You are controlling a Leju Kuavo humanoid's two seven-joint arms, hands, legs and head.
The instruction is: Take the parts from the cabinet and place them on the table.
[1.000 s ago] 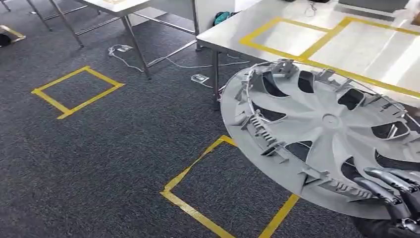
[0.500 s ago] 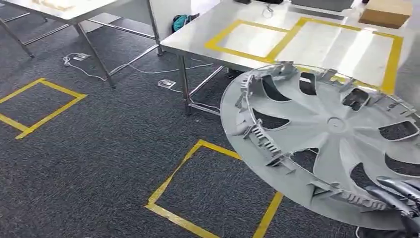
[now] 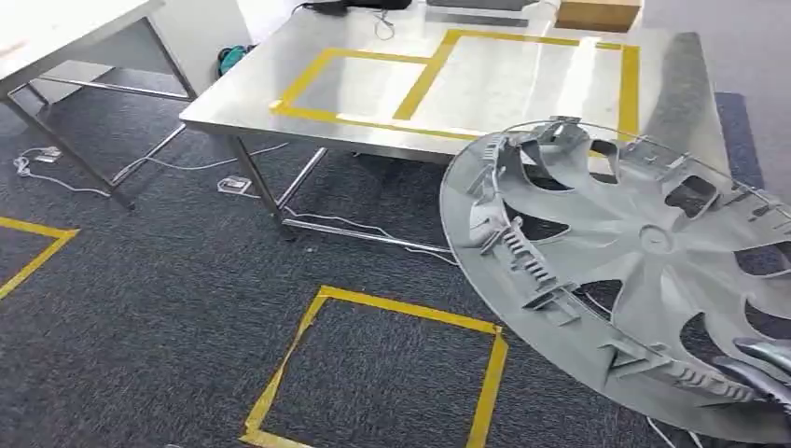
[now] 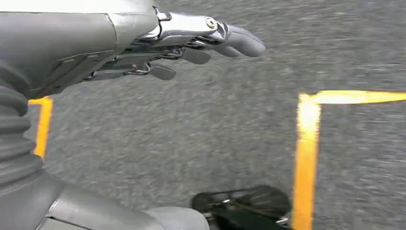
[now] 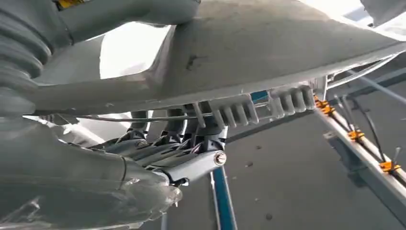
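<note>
A large grey wheel cover [image 3: 644,271] fills the right of the head view, tilted, its ribbed back side up. My right hand [image 3: 760,373] grips its near rim at the lower right corner; in the right wrist view the fingers [image 5: 158,148] curl onto the rim of the cover [image 5: 268,62]. The steel table [image 3: 485,131] with yellow tape rectangles stands ahead, and the cover's far edge overlaps its front right corner in the picture. My left hand [image 4: 182,43] hangs over the carpet with fingers stretched out and nothing in it.
Yellow tape square [image 3: 373,373] on the dark carpet just in front of the table. A second table [image 3: 56,37] stands at the left. Cables and a power strip [image 3: 233,184] lie under the tables. A cardboard box [image 3: 597,13] and dark items sit on the table's far edge.
The camera has swung: table and floor marks have slid left and the table is now more centred and nearer. The wheel cover stays in my right hand.
</note>
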